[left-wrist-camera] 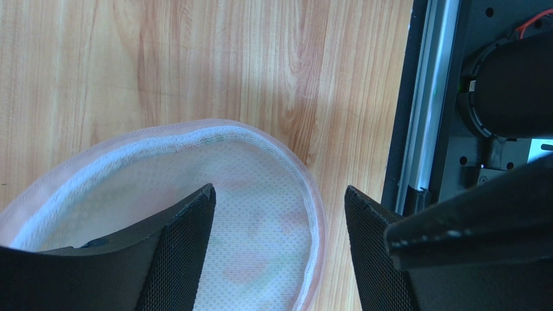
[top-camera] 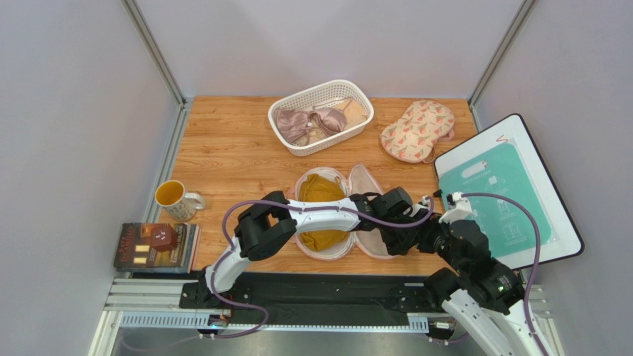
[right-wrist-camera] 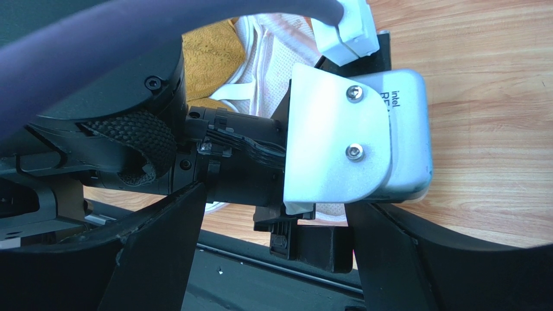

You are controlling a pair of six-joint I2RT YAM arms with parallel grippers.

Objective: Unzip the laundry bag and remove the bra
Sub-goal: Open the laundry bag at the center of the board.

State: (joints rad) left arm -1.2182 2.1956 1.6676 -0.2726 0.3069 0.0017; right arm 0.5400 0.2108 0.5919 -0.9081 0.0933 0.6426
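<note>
The laundry bag (top-camera: 364,184) lies open at the table's middle, its flap folded out to the right. The mustard-yellow bra (top-camera: 321,191) rests in its left half, partly under my left forearm. My left gripper (left-wrist-camera: 279,194) hangs open over the near right lobe of the flap, whose white mesh lining (left-wrist-camera: 246,168) and pink rim show between the fingers. In the top view that gripper (top-camera: 401,236) blends with the right gripper (top-camera: 425,231). My right gripper (right-wrist-camera: 276,201) is open, right behind the left wrist's camera, with the bra (right-wrist-camera: 208,55) beyond.
A white basket (top-camera: 319,83) at the back holds a mauve satin bra (top-camera: 308,119) and a pale beige one (top-camera: 355,111). A second floral bag (top-camera: 417,130) lies right of it. A mug (top-camera: 174,199), a book (top-camera: 154,246), a teal-sheeted board (top-camera: 498,193) and the base rail (left-wrist-camera: 422,129) border the area.
</note>
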